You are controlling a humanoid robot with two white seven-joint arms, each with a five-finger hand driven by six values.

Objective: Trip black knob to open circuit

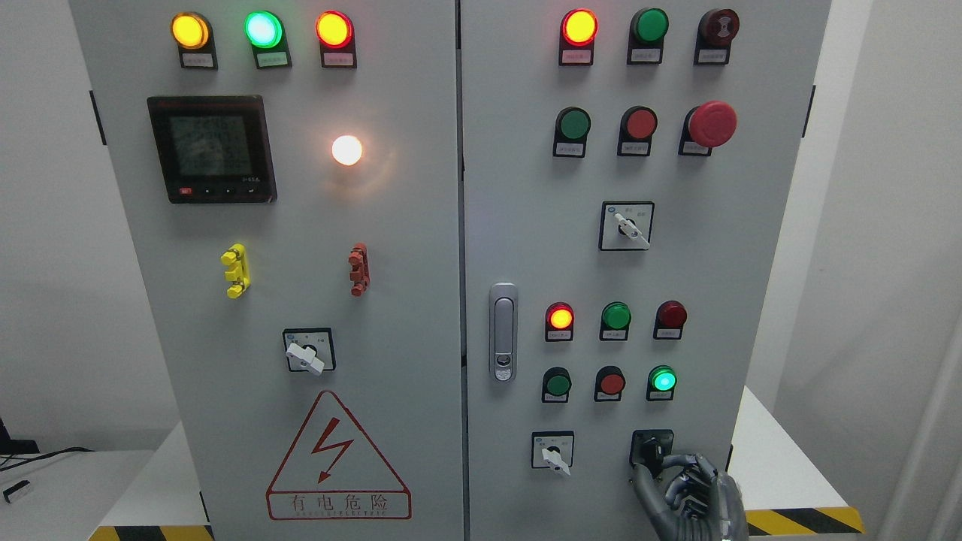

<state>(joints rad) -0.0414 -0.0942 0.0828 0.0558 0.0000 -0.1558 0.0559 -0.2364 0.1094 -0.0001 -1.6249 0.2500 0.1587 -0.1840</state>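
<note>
Right hand (pixel 680 488) up from the bottom edge, at the lower right corner of the grey cabinet (pixel 421 300). Its fingers (pixel 695 466) are curled in at the black knob (pixel 651 451), thumb below and to the left; the knob sits in a black square plate, lowest switch on the right-hand door. Whether the fingers are truly clamped on the knob or only resting against it, I cannot tell; part of the knob is hidden behind them. Left hand not to be seen. By my judgement the step in hand is the grip itself, with the turn not yet made. Next move would call for a firm pinch and a twist of the wrist, with the hand held square to the door so the fingers do not slip off. Close to the left is a white-handled switch (pixel 555 455) on its own plate, near enough to be knocked by a stray thumb. Just above, a lit green lamp (pixel 662 379) and a red button (pixel 611 383) beside it. The door latch (pixel 503 330) stands well apart to the left. Nothing lies between hand and knob.
</note>
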